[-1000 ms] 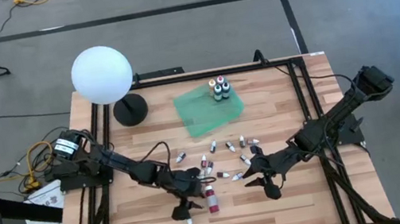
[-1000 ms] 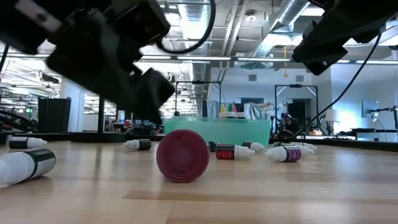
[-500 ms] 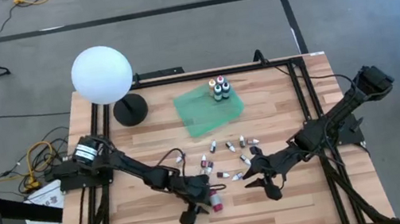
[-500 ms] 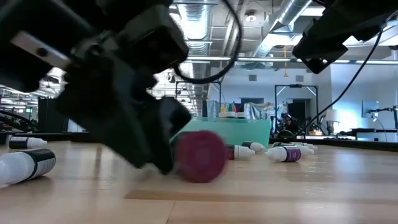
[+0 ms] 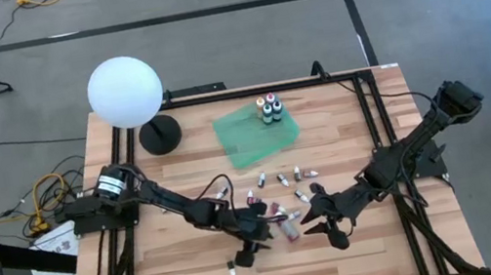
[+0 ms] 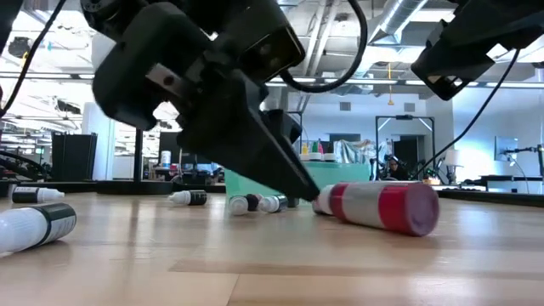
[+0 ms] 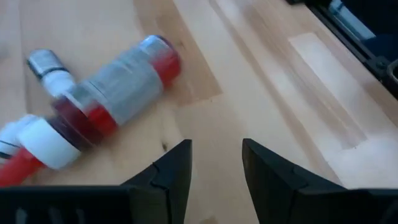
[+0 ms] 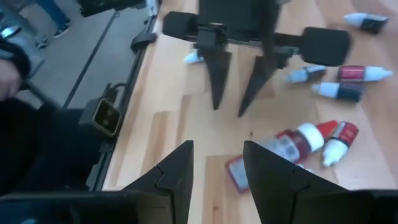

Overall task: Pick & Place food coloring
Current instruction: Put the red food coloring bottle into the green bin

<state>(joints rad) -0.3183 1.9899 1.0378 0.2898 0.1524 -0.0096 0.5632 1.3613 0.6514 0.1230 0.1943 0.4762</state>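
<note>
Red bottle (image 5: 289, 228) lies flat at lower centre between both open, empty hands; left hand (image 5: 254, 242) slightly nearer than right hand (image 5: 323, 221).

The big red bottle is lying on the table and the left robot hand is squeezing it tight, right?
Not quite. The big red bottle is lying on the table, but the left gripper isn't squeezing it. The left wrist view shows its fingers open with only bare wood between them, and the bottle lies off to one side, free.
</note>
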